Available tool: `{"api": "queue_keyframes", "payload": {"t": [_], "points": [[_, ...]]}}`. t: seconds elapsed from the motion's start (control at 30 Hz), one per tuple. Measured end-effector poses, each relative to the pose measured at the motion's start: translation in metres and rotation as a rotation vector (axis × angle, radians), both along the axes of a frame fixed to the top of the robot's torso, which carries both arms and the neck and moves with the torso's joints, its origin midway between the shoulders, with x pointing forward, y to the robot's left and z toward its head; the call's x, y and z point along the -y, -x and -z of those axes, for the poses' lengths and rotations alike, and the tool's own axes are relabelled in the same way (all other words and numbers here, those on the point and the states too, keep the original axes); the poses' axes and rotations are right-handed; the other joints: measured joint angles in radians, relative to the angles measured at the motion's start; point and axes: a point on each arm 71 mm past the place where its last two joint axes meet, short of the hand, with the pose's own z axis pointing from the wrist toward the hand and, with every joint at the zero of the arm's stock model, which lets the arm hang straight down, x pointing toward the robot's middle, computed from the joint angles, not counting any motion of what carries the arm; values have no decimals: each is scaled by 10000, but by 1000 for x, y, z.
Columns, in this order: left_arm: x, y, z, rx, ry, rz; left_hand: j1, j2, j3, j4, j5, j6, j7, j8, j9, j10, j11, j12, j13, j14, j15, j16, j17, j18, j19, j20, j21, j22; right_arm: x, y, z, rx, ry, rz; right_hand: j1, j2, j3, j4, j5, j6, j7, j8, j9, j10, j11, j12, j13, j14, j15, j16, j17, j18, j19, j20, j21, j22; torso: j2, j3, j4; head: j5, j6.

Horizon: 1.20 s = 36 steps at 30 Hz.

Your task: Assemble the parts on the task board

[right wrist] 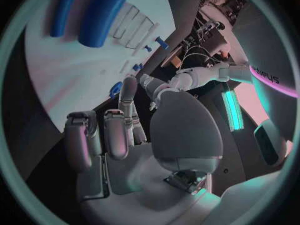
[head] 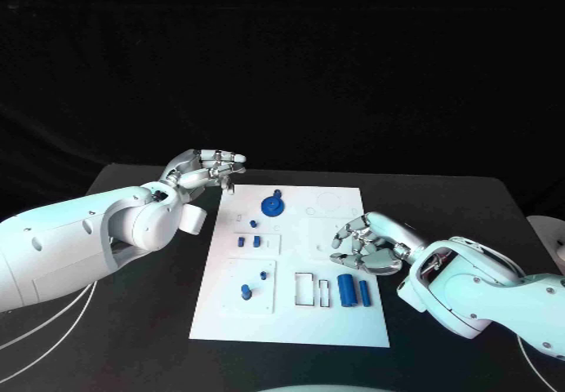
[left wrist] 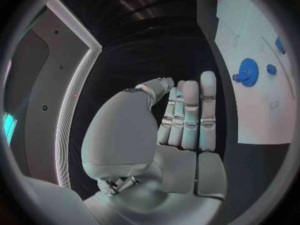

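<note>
The white task board (head: 341,237) lies mid-table. On it are a blue gear (head: 272,203) near the far left corner, small blue pieces (head: 247,241) along the left side, and two blue cylinders (head: 346,290) near the front right. My left hand (head: 206,170) hovers off the board's far left corner. In the left wrist view its fingers (left wrist: 187,115) lie together with the thumb against them, nothing visible between, and the gear (left wrist: 248,79) is beyond. My right hand (head: 367,245) hangs over the board's right edge, fingers loosely bent and holding nothing. The right wrist view shows the cylinders (right wrist: 103,10) ahead.
Empty rectangular outlines (head: 306,290) are marked on the board left of the cylinders. Bare black table (head: 447,204) surrounds the board, with its far edge behind the left hand. Both white arms flank the board.
</note>
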Motion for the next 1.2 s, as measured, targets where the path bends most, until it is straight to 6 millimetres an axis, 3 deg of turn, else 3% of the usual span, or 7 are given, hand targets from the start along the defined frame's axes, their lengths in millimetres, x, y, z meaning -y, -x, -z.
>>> {"api": "queue_keyframes", "payload": {"t": [0.13,0.23,0.43,0.7,0.8,1.2], "points": [[-1,1,1,-29,-19,-6,0,0,0,0,0,0,0,0,0,0,0,0,-1,0,0,0,0,0,0,0,0,1,15,9,3,-604,107,401,-79,79,-305,304,0,-60,-19,142,300,0,1,1692,1829,0,0,76,107,0,0,0,114,0,-42,18,-68,-270,15],[0,2,2,-52,-17,23,0,0,0,0,0,0,0,0,0,0,0,0,-1,0,0,0,1,0,0,0,0,0,23,17,7,-958,323,673,-397,-28,-720,720,348,-100,-57,337,528,217,-78,2811,3006,-1,1,124,199,0,0,0,202,0,-66,23,-104,-465,10],[3,4,3,-89,9,120,0,0,0,0,0,0,0,0,0,1,0,0,-2,1,0,0,1,-1,0,0,0,1,33,26,14,-1268,991,1182,-395,-27,-1157,1157,348,-196,-90,451,794,292,-65,3569,3891,-1,1,202,336,0,0,1,259,8,-100,12,-145,-637,-78],[2,5,3,-118,17,143,0,0,0,0,0,0,0,0,0,1,0,-1,13,1,1,0,-11,0,0,0,0,2,27,33,25,-1357,1725,1351,-449,-78,-1658,1324,348,-263,-94,528,941,291,-65,3657,4100,-2,2,202,345,1,-1,2,258,7,-105,5,-146,-626,-209],[2,5,3,-123,18,140,0,0,0,0,0,0,0,0,0,1,-1,0,12,1,1,0,-10,0,0,0,0,2,23,34,28,-1318,1898,1329,-539,12,-1820,1325,348,-263,-94,533,990,291,-65,3721,4202,-2,2,202,334,1,-1,2,259,7,-105,-2,-145,-601,-259],[2,6,3,-137,38,162,-43,43,-30,30,0,0,0,37,0,-36,-37,-1,11,1,1,0,-10,-1,0,0,0,-8,9,32,39,-1207,2323,1217,-593,66,-2025,1330,348,-263,-94,607,1048,290,-65,3721,4282,34,-34,200,333,1,-2,4,258,5,-100,-21,-138,-550,-381]]}}
